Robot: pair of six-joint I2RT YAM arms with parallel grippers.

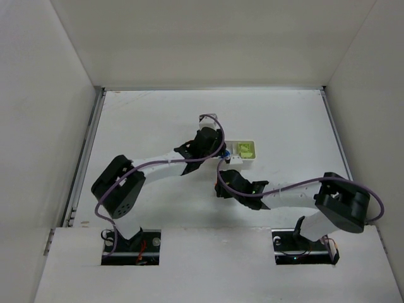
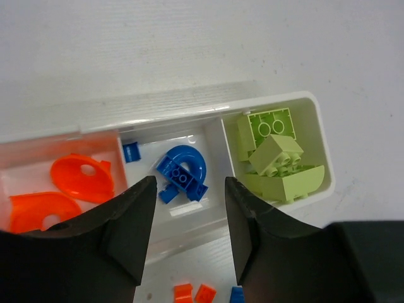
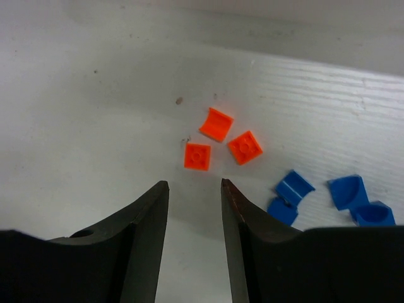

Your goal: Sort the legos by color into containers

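The white tray [image 2: 208,108] lies under my left gripper [image 2: 189,189], which is open and empty above its near wall. Its left compartment holds orange rounded bricks [image 2: 79,180], the middle one blue bricks [image 2: 183,172], the right one lime-green bricks [image 2: 278,158]. In the top view the tray's green end [image 1: 245,150] shows beside the left gripper [image 1: 208,146]. My right gripper [image 3: 194,189] is open and empty just short of three small orange bricks [image 3: 197,156] on the table. Several small blue bricks [image 3: 293,187] lie to their right.
Loose orange [image 2: 194,293] and blue [image 2: 236,295] bricks lie on the table in front of the tray. The right arm [image 1: 297,192] reaches in from the right, its gripper [image 1: 222,183] just below the tray. White walls enclose the table.
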